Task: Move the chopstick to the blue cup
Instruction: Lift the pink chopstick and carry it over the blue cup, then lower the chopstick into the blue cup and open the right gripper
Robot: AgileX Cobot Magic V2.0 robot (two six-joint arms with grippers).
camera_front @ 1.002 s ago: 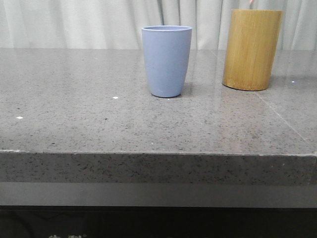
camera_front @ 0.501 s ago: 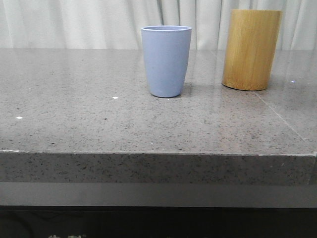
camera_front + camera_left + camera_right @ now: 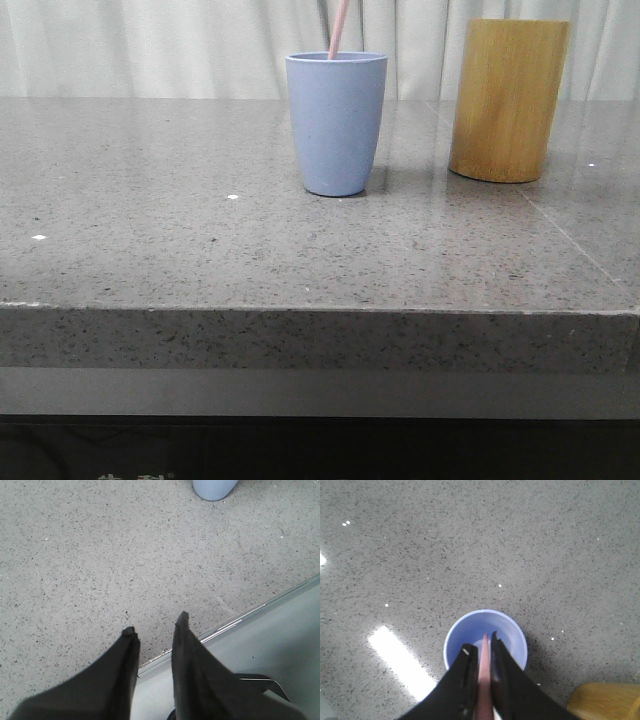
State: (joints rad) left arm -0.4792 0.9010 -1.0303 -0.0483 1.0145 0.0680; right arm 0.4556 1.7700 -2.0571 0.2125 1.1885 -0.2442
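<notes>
The blue cup [image 3: 336, 123] stands upright on the grey stone table, middle back. A pale pink chopstick [image 3: 339, 28] slants down into its mouth from above. In the right wrist view my right gripper [image 3: 480, 648] is shut on the chopstick [image 3: 484, 672], right above the cup [image 3: 512, 639], with the tip pointing inside it. My left gripper [image 3: 155, 622] is open and empty over the table's front edge, far from the cup [image 3: 214, 487]. Neither gripper shows in the front view.
A taller tan bamboo-wood cylinder [image 3: 508, 100] stands to the right of the blue cup; its edge shows in the right wrist view [image 3: 607, 701]. The table's front edge [image 3: 320, 312] runs across the foreground. White curtains hang behind.
The pink tip that stood above the bamboo cylinder a second ago is gone from there. A pink chopstick has now come down into the blue cup's mouth.
</notes>
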